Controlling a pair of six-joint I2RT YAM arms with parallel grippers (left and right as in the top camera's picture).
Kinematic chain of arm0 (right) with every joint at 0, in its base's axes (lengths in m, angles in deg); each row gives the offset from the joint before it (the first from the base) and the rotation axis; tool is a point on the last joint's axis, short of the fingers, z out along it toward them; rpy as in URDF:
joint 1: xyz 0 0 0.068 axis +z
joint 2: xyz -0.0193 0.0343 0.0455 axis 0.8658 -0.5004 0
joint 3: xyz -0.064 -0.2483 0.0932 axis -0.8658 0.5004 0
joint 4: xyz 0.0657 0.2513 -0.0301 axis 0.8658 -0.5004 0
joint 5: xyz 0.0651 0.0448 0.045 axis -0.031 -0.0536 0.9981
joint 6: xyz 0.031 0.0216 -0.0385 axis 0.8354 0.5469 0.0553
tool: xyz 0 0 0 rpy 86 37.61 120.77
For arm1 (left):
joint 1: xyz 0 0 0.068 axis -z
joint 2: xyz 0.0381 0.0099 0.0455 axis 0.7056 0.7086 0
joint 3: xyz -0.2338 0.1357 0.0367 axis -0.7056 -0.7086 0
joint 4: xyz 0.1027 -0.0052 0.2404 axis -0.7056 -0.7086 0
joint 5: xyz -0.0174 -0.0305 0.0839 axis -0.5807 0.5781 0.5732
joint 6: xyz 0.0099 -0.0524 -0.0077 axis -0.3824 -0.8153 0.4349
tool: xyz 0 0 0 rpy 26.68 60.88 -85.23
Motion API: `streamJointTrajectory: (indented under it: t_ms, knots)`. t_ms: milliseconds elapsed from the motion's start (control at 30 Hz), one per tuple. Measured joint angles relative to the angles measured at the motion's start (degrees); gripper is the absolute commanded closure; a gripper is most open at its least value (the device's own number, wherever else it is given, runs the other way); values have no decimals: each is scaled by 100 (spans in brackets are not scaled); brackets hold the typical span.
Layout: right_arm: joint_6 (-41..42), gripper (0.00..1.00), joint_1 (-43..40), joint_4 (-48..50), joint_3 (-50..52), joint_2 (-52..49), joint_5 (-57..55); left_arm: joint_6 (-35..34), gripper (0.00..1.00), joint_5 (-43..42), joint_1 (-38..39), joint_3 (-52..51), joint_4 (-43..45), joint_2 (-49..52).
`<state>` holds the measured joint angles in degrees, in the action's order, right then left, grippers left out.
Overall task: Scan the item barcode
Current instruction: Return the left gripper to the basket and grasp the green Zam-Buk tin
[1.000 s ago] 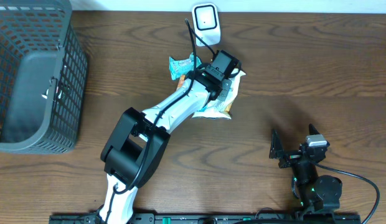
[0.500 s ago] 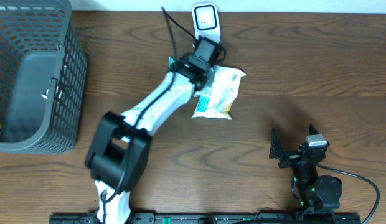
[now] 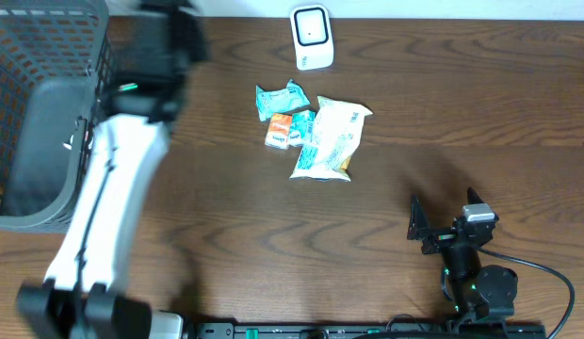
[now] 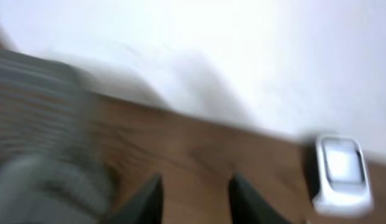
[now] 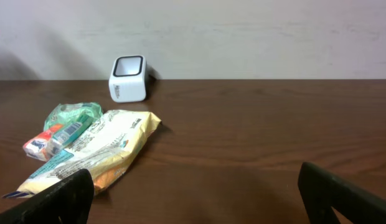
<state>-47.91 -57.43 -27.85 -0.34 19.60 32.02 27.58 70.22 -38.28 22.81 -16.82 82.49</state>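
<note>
**Entry: tabletop, L to R**

1. Basket (image 3: 108, 113): grey mesh, far-L corner.
2. Left gripper (image 4: 194, 188): up by basket at table's far edge, badly blurred. Fingers show a modest gap w/ bare wood between; nothing held.
3. Item pile, table centre, just in front of scanner:
   - teal packet (image 3: 281, 98), crumpled, furthest back.
   - small orange/white packet (image 3: 279, 132), touching the teal one.
   - white/yellow bag (image 3: 332, 138), largest, lying flat; long axis runs far-R to near-L.
   - No barcode legible on any.
4. Scanner (image 3: 311, 36): white, upright at far edge, window facing up.
5. Right gripper (image 5: 193, 193): parked near-R, fingers spread wide, empty; pile lies ahead and to its L.

Key relation: pile sits R of left gripper, well apart from both arms. Neither clearly nearer; bag's near-L end looks the easier pinch.
</note>
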Motion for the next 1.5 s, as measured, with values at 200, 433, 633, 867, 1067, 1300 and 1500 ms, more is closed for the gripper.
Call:
streamJointTrajectory:
  t_ms: [200, 433, 633, 867, 1067, 1300, 1500]
  knots:
    - [0, 1, 0, 2, 0, 0, 0, -225, 33, 4, -1480, 0, 37, -647]
    - [0, 1, 0, 2, 0, 0, 0, -1672, 2, -83, -2909, -2, -396, -437]
    - [0, 1, 0, 0, 0, 0, 0, -2227, 2, -195, -3309, -2, -645, -251]
    - [0, 1, 0, 0, 0, 0, 2, -1945, 2, -278, -3316, 0, -680, 92]
    - [0, 1, 0, 0, 0, 0, 0, -1755, 2, -295, -3318, -2, -957, 833]
    - [0, 1, 0, 2, 0, 0, 0, -1556, 2, -295, -3322, -2, -990, 1694]
    - [0, 1, 0, 0, 0, 0, 0, -1705, 2, -299, -3320, -2, -1178, 2133]
